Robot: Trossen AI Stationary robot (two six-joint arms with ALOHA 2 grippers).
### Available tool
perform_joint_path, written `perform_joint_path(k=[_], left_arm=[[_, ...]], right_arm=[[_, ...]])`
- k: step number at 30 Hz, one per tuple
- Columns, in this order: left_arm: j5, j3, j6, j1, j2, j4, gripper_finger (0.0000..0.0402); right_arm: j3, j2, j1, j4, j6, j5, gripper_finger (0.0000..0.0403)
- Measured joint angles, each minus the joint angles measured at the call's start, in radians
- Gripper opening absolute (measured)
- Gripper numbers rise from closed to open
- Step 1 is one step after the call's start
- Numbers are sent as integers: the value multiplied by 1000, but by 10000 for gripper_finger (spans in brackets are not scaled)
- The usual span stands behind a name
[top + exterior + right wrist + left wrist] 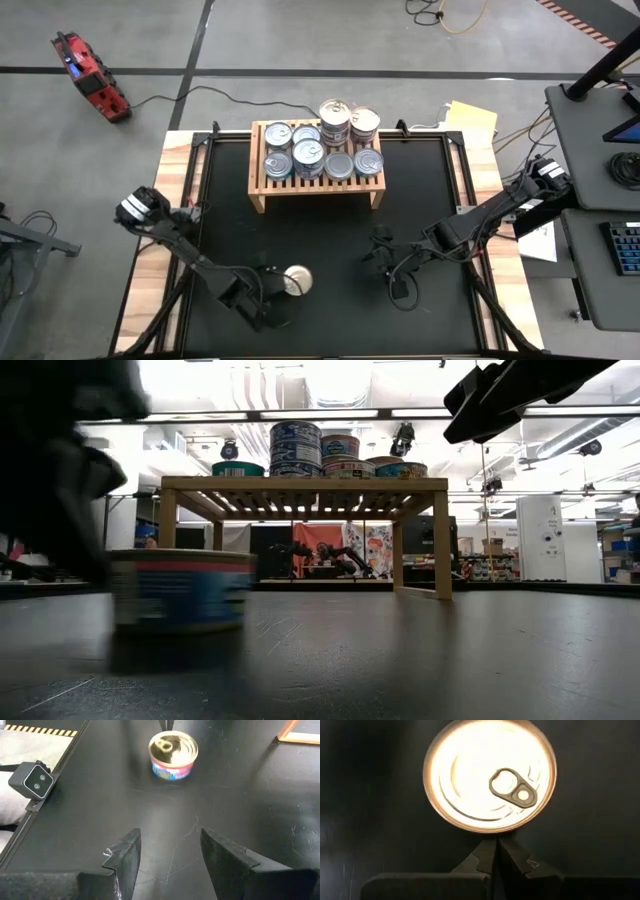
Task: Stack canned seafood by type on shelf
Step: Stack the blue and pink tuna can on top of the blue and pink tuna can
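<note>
High view shows us one flat tin [297, 280] standing alone on the black mat [330, 230], lid up, its round axis vertical, near the table's front edge. In our left wrist view its gold lid [490, 775] faces the camera, with the pull tab [512, 786] lying off-centre on the lid. The left gripper [268, 290] sits just beside this tin, fingers [482, 862] pressed together and holding nothing. The right gripper [385, 262] hangs over bare mat to the right, its fingers [125, 855] apart and empty.

The other cans [322, 148] stand upright on the shelf [262, 190], which lies long axis across the table at the back; some are stacked two high.

From the low view we see the lone tin's side label [180, 590] blurred, and a dark arm mass hides the left edge. The labels on the shelf cans are too small for us to read.

Wood planks [160, 220] border the mat. Beyond the table we see grey floor, a red tool [90, 75] and cables.
</note>
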Motion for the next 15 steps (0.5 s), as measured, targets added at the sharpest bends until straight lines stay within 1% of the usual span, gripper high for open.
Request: perform_joint_path(k=[3, 6, 9, 15], left_arm=[[-80, -7, 48, 33, 0, 79, 0], [-134, -9, 87, 60, 0, 105, 0], [-152, -9, 124, 74, 0, 135, 0], [-168, 18, 182, 70, 0, 141, 0]], right_arm=[[-1, 0, 0, 0, 1, 0, 196], [-2, 2, 0, 1, 25, 0, 194], [-6, 12, 0, 12, 49, 0, 189], [-16, 86, 0, 117, 50, 4, 173]])
